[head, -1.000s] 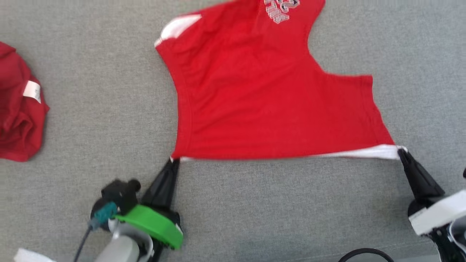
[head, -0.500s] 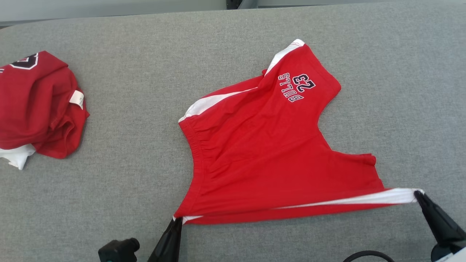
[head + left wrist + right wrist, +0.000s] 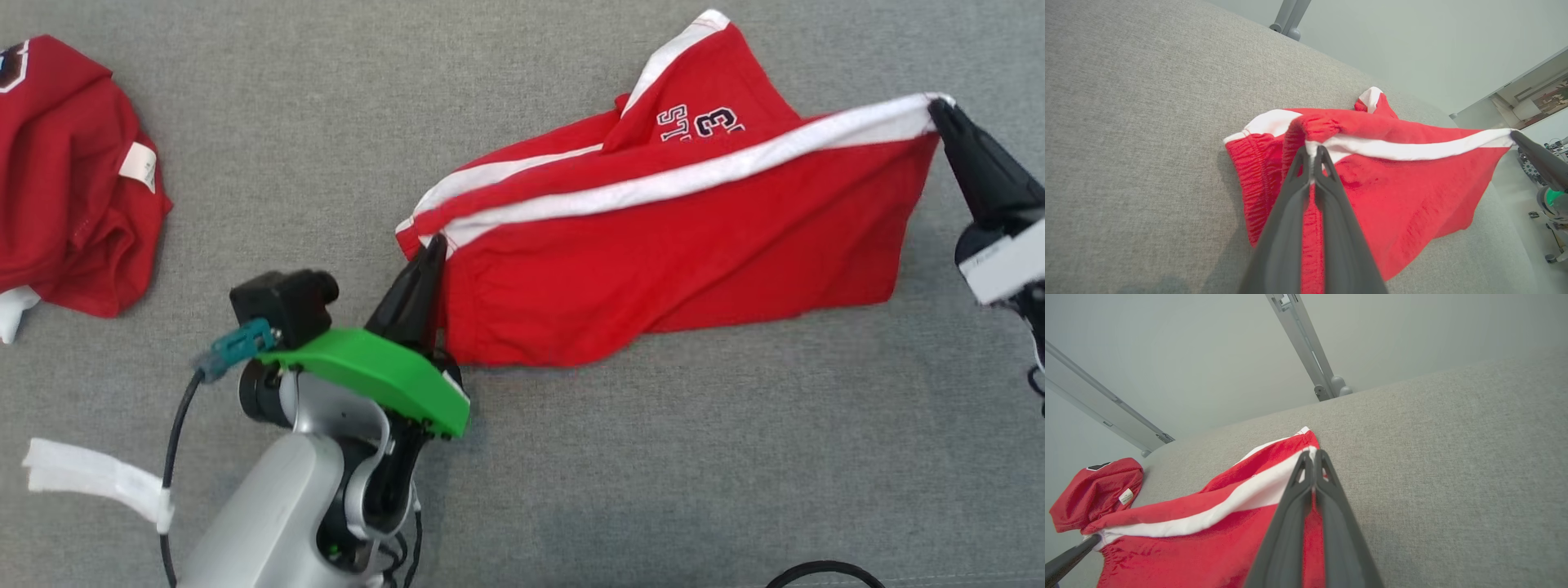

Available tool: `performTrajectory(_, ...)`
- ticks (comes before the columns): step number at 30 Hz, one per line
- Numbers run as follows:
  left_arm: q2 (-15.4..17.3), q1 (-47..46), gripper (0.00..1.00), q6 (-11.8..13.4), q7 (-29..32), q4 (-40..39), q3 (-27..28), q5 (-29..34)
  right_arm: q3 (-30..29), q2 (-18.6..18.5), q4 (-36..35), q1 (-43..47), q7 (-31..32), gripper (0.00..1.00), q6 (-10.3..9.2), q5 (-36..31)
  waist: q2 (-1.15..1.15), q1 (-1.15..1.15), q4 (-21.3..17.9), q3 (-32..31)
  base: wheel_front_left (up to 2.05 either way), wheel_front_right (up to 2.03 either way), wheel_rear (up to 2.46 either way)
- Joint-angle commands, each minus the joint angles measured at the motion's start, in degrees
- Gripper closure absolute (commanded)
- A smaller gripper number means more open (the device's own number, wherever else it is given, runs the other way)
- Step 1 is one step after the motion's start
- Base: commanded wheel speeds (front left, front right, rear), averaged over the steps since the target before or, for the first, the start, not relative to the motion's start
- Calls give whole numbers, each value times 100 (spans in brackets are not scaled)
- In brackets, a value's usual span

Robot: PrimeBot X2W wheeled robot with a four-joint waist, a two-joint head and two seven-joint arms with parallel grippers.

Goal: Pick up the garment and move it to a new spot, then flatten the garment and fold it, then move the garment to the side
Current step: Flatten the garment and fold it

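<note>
Our left gripper (image 3: 435, 245) is pinched tight on the waistband corner of the red shorts (image 3: 678, 253), and our right gripper (image 3: 937, 106) is clamped on the other end of the white stripe (image 3: 694, 174), out at two o'clock. Between them the striped edge hangs taut above the half lying mid-table on the grey surface (image 3: 653, 457). We judge this the folding step; next, lower both corners evenly onto the twelve-o'clock edge. Another red garment (image 3: 73, 180) lies crumpled at ten o'clock.

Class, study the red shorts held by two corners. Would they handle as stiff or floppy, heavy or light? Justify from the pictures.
Probably floppy: the shorts sag below the white stripe stretched between the left fingers and right fingers. Likely light: two fingertip pinches carry them. Unheld parts would probably trail and crumple.
</note>
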Motion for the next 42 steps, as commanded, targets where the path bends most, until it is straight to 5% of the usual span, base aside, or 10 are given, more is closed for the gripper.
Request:
performTrajectory(1, -110, -329, 100, 126, 22, 177, 62, 55, 91, 75, 313, -475, 113, 100, -6, -168, 0, 0, 253, 318, 0, 0, 0)
performTrajectory(14, -730, -1565, 100, 184, -260, 1639, 7, 210, 693, 308, 2060, -2449, 373, 100, -6, -746, 0, 0, 783, 589, 0, 0, 0)
performTrajectory(19, -817, -1698, 100, 20, -244, 1990, -136, 71, 997, 276, 2549, -2833, 435, 100, -6, -850, 0, 0, 857, 603, 0, 0, 0)
performTrajectory(32, -876, -1731, 100, -48, -444, 2284, -275, -41, 1607, 143, 2893, -2987, 39, 100, -6, -647, 0, 0, 846, 495, 0, 0, 0)
performTrajectory(33, -867, -1719, 100, -38, -455, 2287, -280, -27, 1658, 120, 2865, -2972, -30, 73, -6, -644, 0, 0, 833, 479, 0, 0, 0)
performTrajectory(35, -841, -1682, 100, -4, -464, 2282, -281, -5, 1767, 49, 2821, -2940, -166, 0, -6, -694, 0, 0, 803, 447, 0, 0, 0)
performTrajectory(39, -764, -1533, 52, 51, -447, 2226, -290, 2, 1957, 3, 2672, -2834, -451, 0, -6, -660, 0, 0, 703, 363, 0, 0, 0)
performTrajectory(40, -721, -1499, 13, 60, -478, 2193, -302, 41, 1985, -26, 2625, -2800, -540, 0, -6, -661, 0, 0, 674, 335, 0, 0, 0)
performTrajectory(41, -668, -1471, 0, 87, -523, 2155, -318, 94, 2026, -66, 2585, -2755, -644, 0, -6, -712, 0, 0, 648, 302, 0, 0, 0)
performTrajectory(42, -617, -1444, 0, 122, -560, 2108, -342, 172, 2043, -77, 2534, -2703, -753, 0, -6, -723, 0, 0, 621, 265, 0, 0, 0)
